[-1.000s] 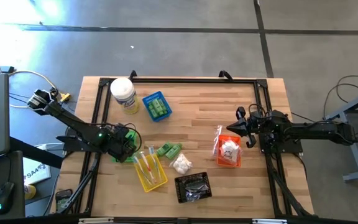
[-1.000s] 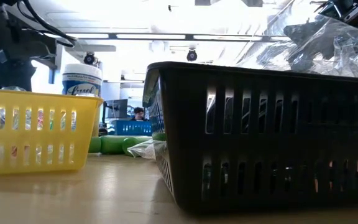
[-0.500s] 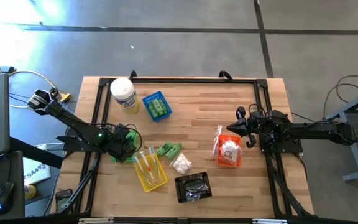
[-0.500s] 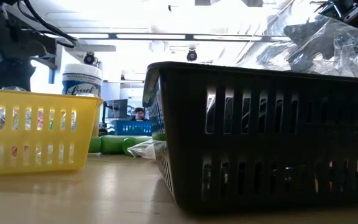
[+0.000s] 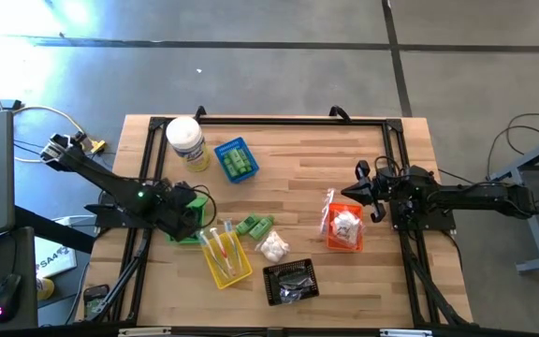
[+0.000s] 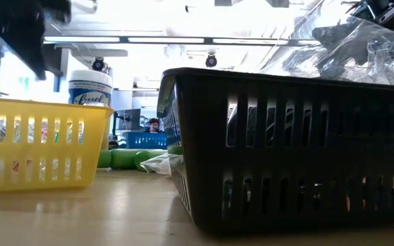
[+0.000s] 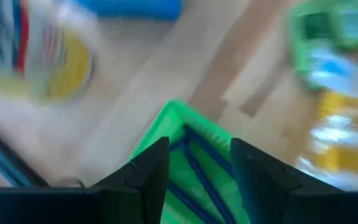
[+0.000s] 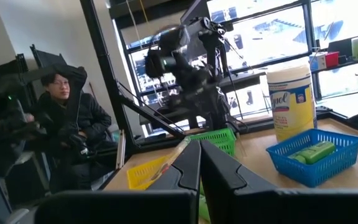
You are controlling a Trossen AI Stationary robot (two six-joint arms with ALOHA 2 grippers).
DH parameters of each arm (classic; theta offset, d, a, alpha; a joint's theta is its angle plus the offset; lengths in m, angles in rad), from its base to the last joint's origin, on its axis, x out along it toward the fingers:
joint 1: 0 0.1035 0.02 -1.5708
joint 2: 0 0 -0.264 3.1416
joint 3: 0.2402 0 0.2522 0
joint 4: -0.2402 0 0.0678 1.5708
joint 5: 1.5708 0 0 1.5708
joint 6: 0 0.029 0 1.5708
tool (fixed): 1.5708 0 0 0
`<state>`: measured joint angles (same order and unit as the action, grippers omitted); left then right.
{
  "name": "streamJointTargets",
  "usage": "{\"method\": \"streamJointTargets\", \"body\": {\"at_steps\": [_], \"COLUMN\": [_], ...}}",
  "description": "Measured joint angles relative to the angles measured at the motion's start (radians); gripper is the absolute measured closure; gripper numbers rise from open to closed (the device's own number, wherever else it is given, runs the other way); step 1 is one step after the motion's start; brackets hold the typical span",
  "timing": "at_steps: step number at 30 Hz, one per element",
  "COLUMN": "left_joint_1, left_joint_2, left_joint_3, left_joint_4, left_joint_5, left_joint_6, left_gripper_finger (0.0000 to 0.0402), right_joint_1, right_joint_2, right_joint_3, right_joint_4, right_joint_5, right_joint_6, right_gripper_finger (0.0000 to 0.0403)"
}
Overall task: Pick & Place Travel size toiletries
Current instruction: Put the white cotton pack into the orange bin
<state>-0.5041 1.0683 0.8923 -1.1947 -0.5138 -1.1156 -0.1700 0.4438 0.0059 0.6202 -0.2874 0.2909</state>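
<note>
A pale wooden plank table [image 5: 288,178] with a black frame stands on a grey concrete floor. Beyond it the room has big windows, and a person in dark clothes [image 8: 64,134] sits behind the table's left side.

Slotted plastic baskets lie across the table. A blue basket [image 5: 236,159] near the far edge holds small green bottles [image 5: 239,163]. Beside it stands a tall white jar [image 5: 186,142] with a yellow label. A yellow basket [image 5: 225,256] near the front holds thin clear-wrapped sticks [image 5: 219,245]. A black basket [image 5: 291,281] at the front edge holds crinkled clear-wrapped items [image 6: 351,48]. An orange basket [image 5: 344,229] to the right holds white puffy packets [image 5: 346,225].

Loose on the wood between the baskets lie two green bottles [image 5: 254,225] and a white packet [image 5: 272,247].

A green basket [image 5: 187,211] sits at the table's left side with blue sticks [image 7: 197,171] inside. The left gripper [image 7: 199,163] hangs directly over it, fingers spread apart with nothing between them.

The right gripper [image 8: 200,163] rests above the table's right side, beside the orange basket, fingers pressed together and empty.
</note>
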Motion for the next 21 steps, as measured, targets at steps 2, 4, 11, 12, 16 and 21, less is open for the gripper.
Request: {"method": "streamJointTargets", "body": {"at_steps": [2,4,11,12,16,21], "left_joint_1": [0.000,0.002,0.089,0.109,0.213,0.379], "left_joint_2": [-0.001,0.000,-0.034,-0.049,-0.087,-0.094], "left_joint_3": [0.073,0.147,0.328,0.329,0.298,0.286], "left_joint_4": [-0.013,-0.008,0.121,0.163,0.331,0.440], "left_joint_5": [-0.002,-0.014,-0.036,-0.021,0.179,0.373], "left_joint_6": [0.169,0.316,0.694,0.766,1.081,1.210], "left_gripper_finger": [0.0248,0.0272,0.0392,0.0392,0.0399,0.0401], "right_joint_1": [0.000,0.000,0.000,0.000,0.000,0.000], "right_joint_2": [0.000,0.000,0.000,0.000,0.000,0.000], "right_joint_3": [0.000,0.000,0.000,0.000,0.000,0.000], "right_joint_4": [0.005,0.005,0.026,0.028,0.043,0.042], "right_joint_5": [0.000,0.000,0.000,0.000,-0.001,-0.009], "right_joint_6": [-0.002,-0.002,-0.003,-0.003,-0.003,0.000], "right_gripper_finger": [0.0400,0.0400,0.0400,0.0400,0.0400,0.0400]}}
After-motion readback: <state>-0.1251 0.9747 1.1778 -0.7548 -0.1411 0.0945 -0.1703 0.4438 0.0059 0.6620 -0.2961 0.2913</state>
